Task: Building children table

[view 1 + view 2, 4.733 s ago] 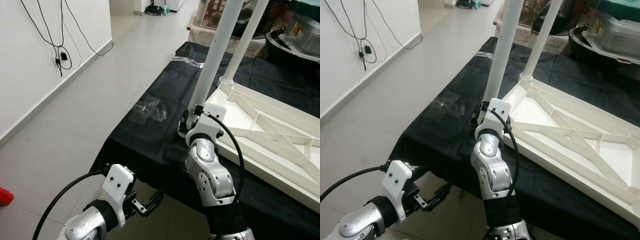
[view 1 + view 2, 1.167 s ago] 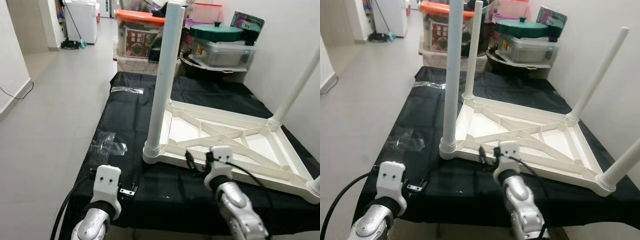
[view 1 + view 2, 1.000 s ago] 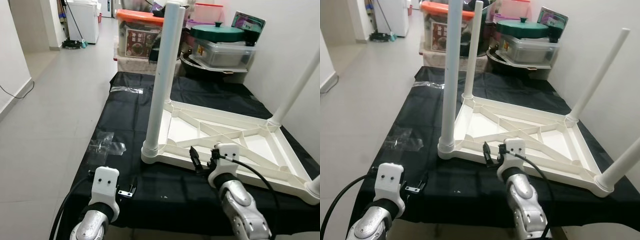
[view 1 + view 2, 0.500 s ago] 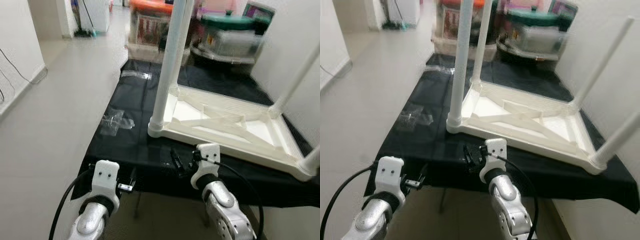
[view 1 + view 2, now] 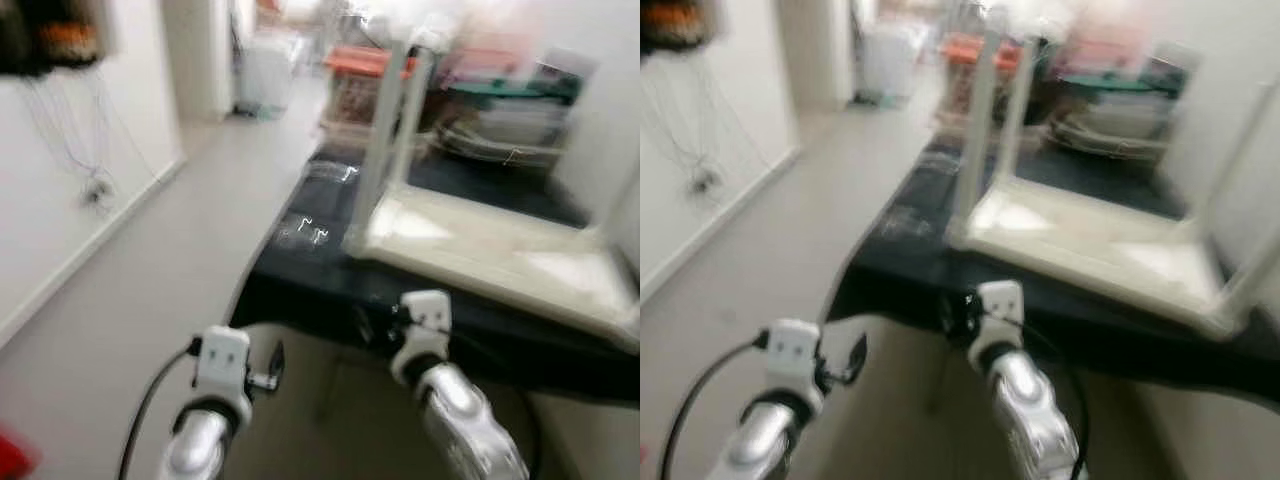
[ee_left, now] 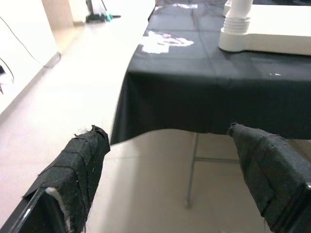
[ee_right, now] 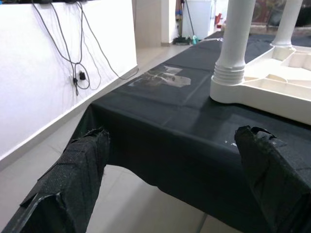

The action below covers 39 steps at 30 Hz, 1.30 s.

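The white children's table lies upside down on a black-covered table, its white legs standing up. The eye views are blurred. My left gripper hangs open over the floor in front of the black cloth's edge, holding nothing. In the left wrist view its fingers frame the cloth edge and a leg base. My right gripper is open just before the cloth's front edge, and the right wrist view looks at the nearest leg's threaded base.
A crumpled clear plastic wrap lies on the cloth left of the white table. Blurred storage boxes stand behind it. A white wall with hanging cables runs along the left, with open tiled floor between.
The whole picture has shifted and blurred, so the camera has moved back and leftwards. Both grippers now sit lower, before the cloth's edge. The white table has not moved.
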### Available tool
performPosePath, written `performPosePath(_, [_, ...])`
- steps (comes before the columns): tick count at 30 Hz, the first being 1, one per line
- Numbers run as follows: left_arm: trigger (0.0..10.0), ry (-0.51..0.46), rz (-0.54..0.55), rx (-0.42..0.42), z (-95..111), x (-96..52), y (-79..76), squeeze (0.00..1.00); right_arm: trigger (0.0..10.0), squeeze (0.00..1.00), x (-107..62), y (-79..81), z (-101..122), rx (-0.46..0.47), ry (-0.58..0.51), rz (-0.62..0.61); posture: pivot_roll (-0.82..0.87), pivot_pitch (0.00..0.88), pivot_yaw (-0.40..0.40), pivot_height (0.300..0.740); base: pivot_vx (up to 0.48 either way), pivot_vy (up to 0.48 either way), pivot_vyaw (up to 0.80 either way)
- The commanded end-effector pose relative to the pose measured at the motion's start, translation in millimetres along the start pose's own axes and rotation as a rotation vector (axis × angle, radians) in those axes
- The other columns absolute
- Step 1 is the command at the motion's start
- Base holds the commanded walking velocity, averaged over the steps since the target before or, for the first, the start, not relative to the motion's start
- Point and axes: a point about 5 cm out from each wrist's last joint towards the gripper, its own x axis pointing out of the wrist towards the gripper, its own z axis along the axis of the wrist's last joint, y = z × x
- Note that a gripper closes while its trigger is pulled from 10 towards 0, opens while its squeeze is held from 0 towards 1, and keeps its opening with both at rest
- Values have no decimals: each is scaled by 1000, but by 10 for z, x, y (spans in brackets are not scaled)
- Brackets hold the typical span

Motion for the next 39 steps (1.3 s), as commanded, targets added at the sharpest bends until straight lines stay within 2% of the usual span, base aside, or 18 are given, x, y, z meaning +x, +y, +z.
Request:
performPosePath(1, [10000,-45,20,23,87,34,-3,0,10000,0,0,-14,-10,1,7,12,204,0,-107,740,0,0,0])
performPosePath(7, [10000,-62,42,22,120,47,26,0,10000,0,2,15,-11,-2,8,34,207,0,-110,740,0,0,0])
performPosePath(10, [10000,-71,62,31,133,31,56,0,10000,0,1,-25,35,-6,-24,-3,206,0,-109,740,0,0,0])
performPosePath(12, [10000,-90,101,30,173,24,134,0,10000,0,21,-125,115,-22,-66,-81,207,0,-107,740,0,0,0])
performPosePath(13, [10000,-90,101,30,173,24,134,0,10000,0,21,-125,115,-22,-66,-81,207,0,-107,740,0,0,0])
performPosePath(15, [10000,-112,164,45,225,20,262,0,10000,0,42,-230,195,-34,-101,-145,208,0,-107,740,0,0,0])
performPosePath(18, [10000,-118,183,47,240,19,306,0,10000,0,48,-261,216,-38,-110,-161,208,0,-107,740,0,0,0])
performPosePath(19, [10000,-120,217,87,257,18,392,0,10000,0,75,-329,267,-42,-129,-188,213,0,-110,740,0,0,0])
performPosePath(21, [10000,-120,241,93,254,14,431,0,10000,0,99,-361,297,-48,-137,-202,213,0,-109,740,0,0,0])
performPosePath(39, [10000,-127,268,116,276,40,471,0,10000,0,132,-277,243,-43,-124,-147,219,0,-116,740,0,0,0])
